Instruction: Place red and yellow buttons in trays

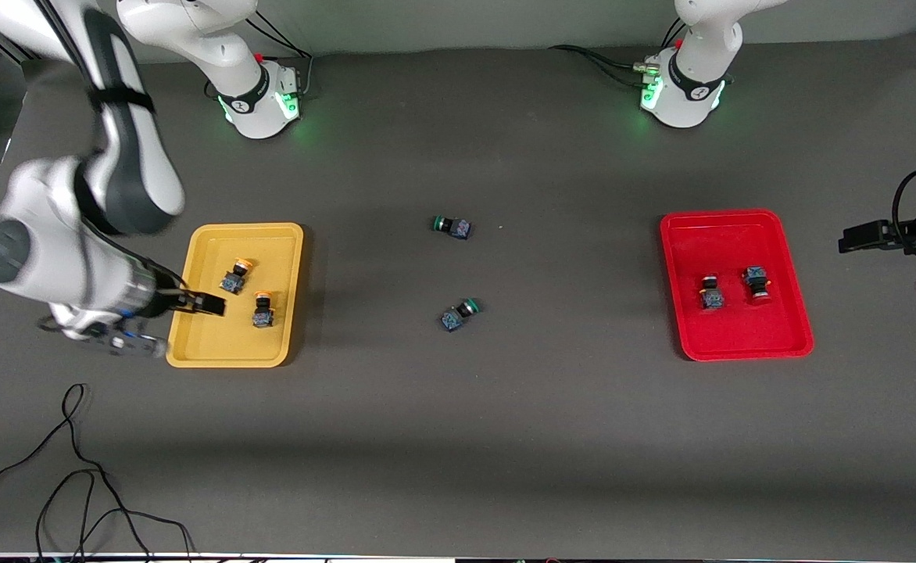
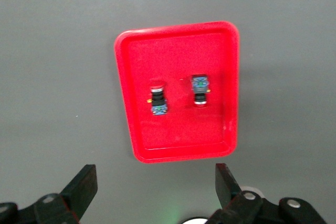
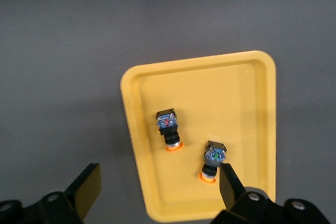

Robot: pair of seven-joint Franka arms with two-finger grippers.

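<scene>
The right pincer hangs with its fingers spread wide and holds nothing, over the edge of the yellow tray at the right arm's end of the tabletop. In the right wrist view one of its dark fingers shows just beside a switch in that tray. Two yellow-capped buttons lie on their sides inside the yellow tray: one yellow button farther from the front camera, the second yellow button nearer to it, the two close together but apart.

The left pincer is also spread wide and empty, up over bare tabletop at the left arm's end, just outside the red tray. Its two fingers frame the lower corners of the left wrist view, with the red tray well clear of them. Inside the red tray lie two red-capped buttons side by side, not touching: one red button toward the middle of the tabletop, the other red button toward the left arm's end.

Between the two trays, on the bare tabletop, rest two green-capped switches: one green switch farther from the front camera, the other green switch nearer to it, well apart from each other and from both trays.

A loose black cable curls on the tabletop near the front camera, at the right arm's end.
</scene>
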